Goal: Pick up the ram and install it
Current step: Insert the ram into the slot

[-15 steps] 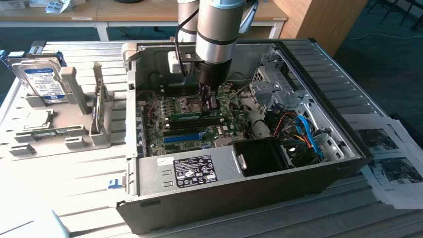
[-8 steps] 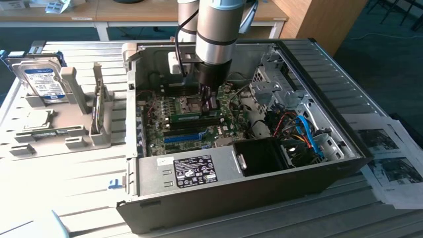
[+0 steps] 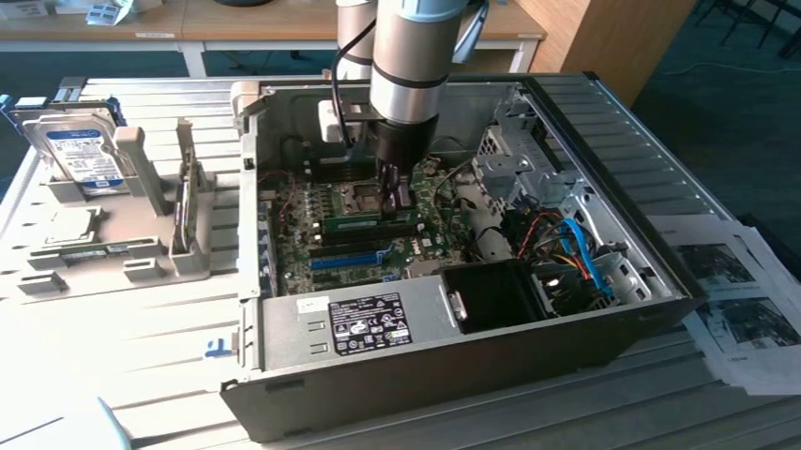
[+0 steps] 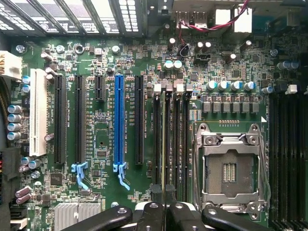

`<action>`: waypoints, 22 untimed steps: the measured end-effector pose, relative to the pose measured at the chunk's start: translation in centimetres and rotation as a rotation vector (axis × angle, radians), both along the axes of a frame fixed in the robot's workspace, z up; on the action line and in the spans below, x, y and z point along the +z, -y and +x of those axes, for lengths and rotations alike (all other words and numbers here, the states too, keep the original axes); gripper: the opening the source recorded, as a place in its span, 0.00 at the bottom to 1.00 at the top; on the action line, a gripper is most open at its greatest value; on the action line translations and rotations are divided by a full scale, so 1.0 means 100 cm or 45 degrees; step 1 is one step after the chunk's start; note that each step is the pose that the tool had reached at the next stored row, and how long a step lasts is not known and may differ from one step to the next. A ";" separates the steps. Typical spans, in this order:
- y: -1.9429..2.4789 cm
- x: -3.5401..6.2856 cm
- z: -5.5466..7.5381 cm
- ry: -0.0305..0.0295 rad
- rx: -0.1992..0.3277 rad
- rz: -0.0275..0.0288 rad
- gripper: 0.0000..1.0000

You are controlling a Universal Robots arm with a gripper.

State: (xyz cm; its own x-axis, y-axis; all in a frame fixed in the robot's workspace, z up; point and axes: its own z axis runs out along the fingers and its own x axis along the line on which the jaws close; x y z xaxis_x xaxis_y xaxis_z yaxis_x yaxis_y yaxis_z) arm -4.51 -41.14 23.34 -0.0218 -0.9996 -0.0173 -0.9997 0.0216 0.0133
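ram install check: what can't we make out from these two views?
- ram seating depth: edge-on in wrist view; in exterior view the tool overlaps it.
- power-supply label text: exterior view, too small.
- second memory-slot bank: wrist view, cut off by picture edge.

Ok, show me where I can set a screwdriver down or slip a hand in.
Free: the slatted table bordered by the grey holder and the case. Crowded: the motherboard around the tool gripping the ram.

txt: none legible | PSU label [image 3: 370, 319], HDD label [image 3: 78, 153]: unreadable
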 end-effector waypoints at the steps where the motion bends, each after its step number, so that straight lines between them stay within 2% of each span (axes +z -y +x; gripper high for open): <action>1: 0.0000 0.0000 0.000 -0.0001 0.000 0.0000 0.12; 5: 0.0003 -0.0003 0.000 0.0003 0.000 0.0007 0.12; 12: 0.0035 -0.0002 0.001 0.0002 0.000 0.0004 0.12; 22: 0.0036 -0.0013 0.000 0.0003 0.000 0.0002 0.12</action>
